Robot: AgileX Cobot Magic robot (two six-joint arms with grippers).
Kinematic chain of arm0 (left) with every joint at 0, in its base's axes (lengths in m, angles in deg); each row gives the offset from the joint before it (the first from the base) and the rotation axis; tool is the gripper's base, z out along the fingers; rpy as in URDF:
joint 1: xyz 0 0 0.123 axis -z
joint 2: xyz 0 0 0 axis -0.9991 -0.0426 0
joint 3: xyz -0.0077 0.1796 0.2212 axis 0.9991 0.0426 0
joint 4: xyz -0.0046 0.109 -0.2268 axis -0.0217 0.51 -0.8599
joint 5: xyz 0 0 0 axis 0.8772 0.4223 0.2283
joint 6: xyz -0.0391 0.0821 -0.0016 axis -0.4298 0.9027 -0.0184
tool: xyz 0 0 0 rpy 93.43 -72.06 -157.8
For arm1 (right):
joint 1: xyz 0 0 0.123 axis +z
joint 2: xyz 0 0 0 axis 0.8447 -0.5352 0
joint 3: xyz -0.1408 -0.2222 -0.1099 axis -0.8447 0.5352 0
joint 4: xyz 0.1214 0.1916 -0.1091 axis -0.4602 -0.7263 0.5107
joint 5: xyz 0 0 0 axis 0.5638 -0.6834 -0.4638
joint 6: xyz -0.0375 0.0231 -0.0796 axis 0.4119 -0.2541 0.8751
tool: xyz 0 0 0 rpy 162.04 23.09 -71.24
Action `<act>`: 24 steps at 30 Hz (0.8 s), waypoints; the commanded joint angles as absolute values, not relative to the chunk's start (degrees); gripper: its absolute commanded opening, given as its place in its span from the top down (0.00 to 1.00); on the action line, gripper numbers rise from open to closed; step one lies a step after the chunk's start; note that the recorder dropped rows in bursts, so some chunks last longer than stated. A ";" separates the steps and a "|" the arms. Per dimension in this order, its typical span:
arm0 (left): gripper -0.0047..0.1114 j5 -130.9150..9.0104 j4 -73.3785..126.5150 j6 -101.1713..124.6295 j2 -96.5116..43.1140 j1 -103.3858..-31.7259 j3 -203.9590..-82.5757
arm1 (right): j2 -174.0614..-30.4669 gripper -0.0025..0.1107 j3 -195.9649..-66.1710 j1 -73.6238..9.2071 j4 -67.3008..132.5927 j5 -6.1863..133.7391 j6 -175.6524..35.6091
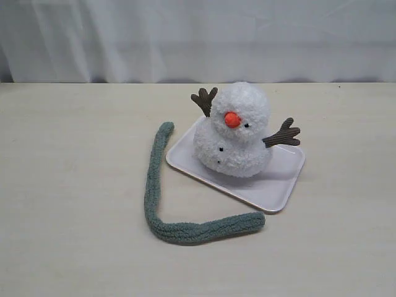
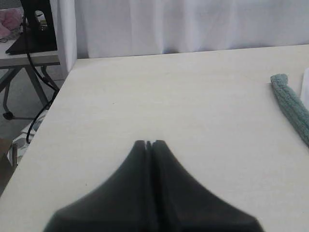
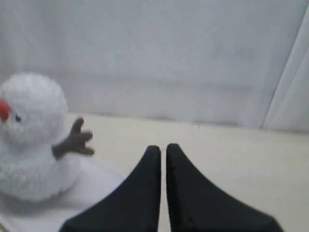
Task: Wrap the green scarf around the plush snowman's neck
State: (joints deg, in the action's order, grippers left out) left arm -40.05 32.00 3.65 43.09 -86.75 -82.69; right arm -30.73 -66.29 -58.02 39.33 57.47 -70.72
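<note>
One plush snowman sits upright on one pale rectangular tray, which rests on the light wooden table; it has two brown twig arms, both spread outward, and one orange nose. One green scarf lies flat on the table in an L-shaped bend; one end lies just beside the tray's left corner, the other in front of the tray's near edge; no part of it touches the snowman's neck. There are two grippers; the left gripper has its fingers pressed together, holds nothing and hangs over bare table well away from the scarf; the right gripper is likewise closed and empty, near the snowman and tray. One white curtain hangs behind.
</note>
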 commanded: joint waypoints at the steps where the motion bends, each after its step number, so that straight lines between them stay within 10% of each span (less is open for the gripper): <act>1: 0.96 -40.50 32.03 3.73 43.11 -86.80 -82.58 | -30.47 0.94 -66.17 -58.11 39.86 72.40 -71.04; 12: 0.96 -40.50 32.03 3.73 43.11 -86.80 -82.58 | -30.47 0.94 -66.17 -58.11 39.22 101.85 -90.72; 19: 0.96 -40.60 32.03 3.73 43.11 -86.80 -82.58 | -34.97 0.93 -89.73 -58.11 46.21 52.29 -93.19; 24: 0.96 -40.60 32.03 3.73 43.11 -86.80 -82.58 | -45.60 0.68 -104.54 -58.11 39.76 29.71 -79.47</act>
State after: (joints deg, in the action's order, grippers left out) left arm -40.05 32.10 3.76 43.09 -86.75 -82.69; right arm -41.44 -99.54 -58.02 43.56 39.50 -85.86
